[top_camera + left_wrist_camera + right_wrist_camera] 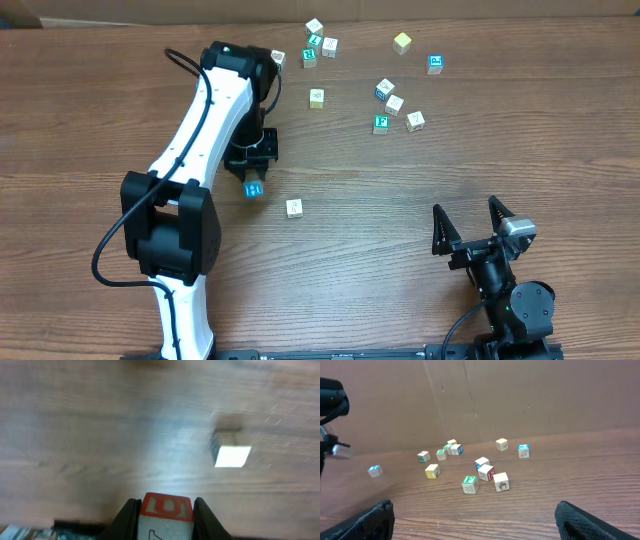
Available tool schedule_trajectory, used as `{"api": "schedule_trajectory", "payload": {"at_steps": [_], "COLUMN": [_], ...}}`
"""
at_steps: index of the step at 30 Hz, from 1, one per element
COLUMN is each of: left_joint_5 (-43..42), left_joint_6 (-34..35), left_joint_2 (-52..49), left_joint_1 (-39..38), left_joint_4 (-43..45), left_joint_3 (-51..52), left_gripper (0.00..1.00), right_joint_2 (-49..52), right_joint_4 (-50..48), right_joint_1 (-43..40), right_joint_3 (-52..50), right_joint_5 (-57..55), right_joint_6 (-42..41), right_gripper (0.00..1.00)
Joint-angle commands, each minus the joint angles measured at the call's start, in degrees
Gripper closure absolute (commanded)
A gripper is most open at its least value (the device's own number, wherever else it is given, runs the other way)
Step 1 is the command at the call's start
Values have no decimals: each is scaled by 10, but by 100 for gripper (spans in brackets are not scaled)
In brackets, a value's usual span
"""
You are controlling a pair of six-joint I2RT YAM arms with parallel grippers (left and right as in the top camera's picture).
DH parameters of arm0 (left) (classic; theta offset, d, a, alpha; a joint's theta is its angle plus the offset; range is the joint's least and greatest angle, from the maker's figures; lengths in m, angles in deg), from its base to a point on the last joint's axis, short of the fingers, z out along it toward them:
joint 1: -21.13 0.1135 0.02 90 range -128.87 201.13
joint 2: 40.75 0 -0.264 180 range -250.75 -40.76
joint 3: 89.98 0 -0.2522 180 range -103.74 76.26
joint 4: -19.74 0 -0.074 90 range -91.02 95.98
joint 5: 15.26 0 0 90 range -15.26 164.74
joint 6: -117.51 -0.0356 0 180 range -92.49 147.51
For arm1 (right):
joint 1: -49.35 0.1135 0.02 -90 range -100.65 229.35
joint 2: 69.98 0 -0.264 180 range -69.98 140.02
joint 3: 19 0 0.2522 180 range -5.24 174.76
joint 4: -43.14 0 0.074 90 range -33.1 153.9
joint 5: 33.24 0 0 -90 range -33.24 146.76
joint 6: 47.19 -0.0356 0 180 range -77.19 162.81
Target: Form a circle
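The left pincer (166, 519) is gripping a small cream wooden alphabet cube with a red-printed face (166, 506). Its jaws are standing only narrowly apart and pressing on two opposite sides of the cube, well above the brown wood-grain table (90, 110).

A lone cream wooden cube with a pale top (294, 207) is lying on the table near the held cube, not touching it, on the side toward the right arm.

Well beyond the held cube, toward the far edge of the table, the tight cluster of four tiny cream wooden alphabet cubes with blue or green printed faces (315, 42) is sitting with its cubes close together. Whether they are closing into a true ring cannot be told.

A looser scatter of cream cubes with green, blue and red faces (394, 104) is lying farther from the held cube, out toward the right.

The right pincer (465, 206) is resting well apart from the held cube, its jaws spread wide and holding nothing.
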Motion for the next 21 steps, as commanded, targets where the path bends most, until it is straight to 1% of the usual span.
{"api": "schedule_trajectory", "payload": {"at_steps": [1, 6, 8, 12, 17, 21], "left_joint_5": [-8, 30, 32, 42, 102, 101], "left_joint_6": [10, 10, 9, 11, 83, 122], "left_joint_2": [-1, 0, 4, 37, 135, 202], "left_joint_1": [-11, -28, -37, -54, -64, -64], "left_joint_4": [-19, -35, -35, -35, -26, 39], "left_joint_3": [17, 25, 31, 65, 148, 212], "left_gripper": [96, 96, 96, 96, 96, 96], "right_joint_2": [-5, -5, -5, -4, -5, -5], "right_joint_4": [-4, -4, -4, -4, -4, -4], "right_joint_1": [2, 2, 2, 2, 2, 2], "right_joint_3": [-6, -6, -6, -6, -6, -6], "right_joint_5": [-5, -5, -5, -5, -5, -5], "right_joint_6": [2, 2, 2, 2, 2, 2], "right_gripper": [0, 0, 0, 0, 0, 0]}}
